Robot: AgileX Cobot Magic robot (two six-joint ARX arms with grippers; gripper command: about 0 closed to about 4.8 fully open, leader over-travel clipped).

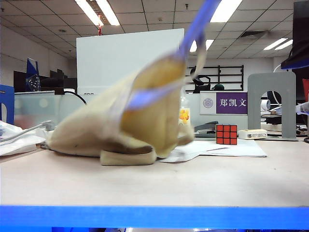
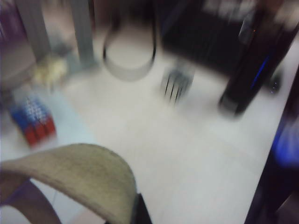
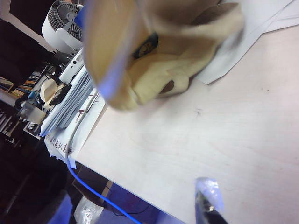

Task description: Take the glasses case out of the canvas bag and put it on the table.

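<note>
The canvas bag [image 1: 145,121] is blurred and half lifted off the table [image 1: 145,186], its bottom still resting on the top. One strap [image 1: 195,29] stretches up out of the exterior view. In the left wrist view my left gripper [image 2: 127,217] is shut on a beige strap of the bag [image 2: 79,172], beside a dark finger [image 2: 141,212]. My right gripper [image 3: 147,205] stands open over the table's front edge, away from the bag [image 3: 159,51], with nothing between its taped fingertips [image 3: 208,192]. The glasses case is hidden.
A red Rubik's cube [image 1: 226,134] stands on white papers [image 1: 227,147] right of the bag, with a stapler [image 1: 206,129] behind. A grey bookend [image 1: 273,104] is at the back right. Cables and paper [image 1: 19,137] lie at the left. A white fan [image 3: 63,21] stands past the bag.
</note>
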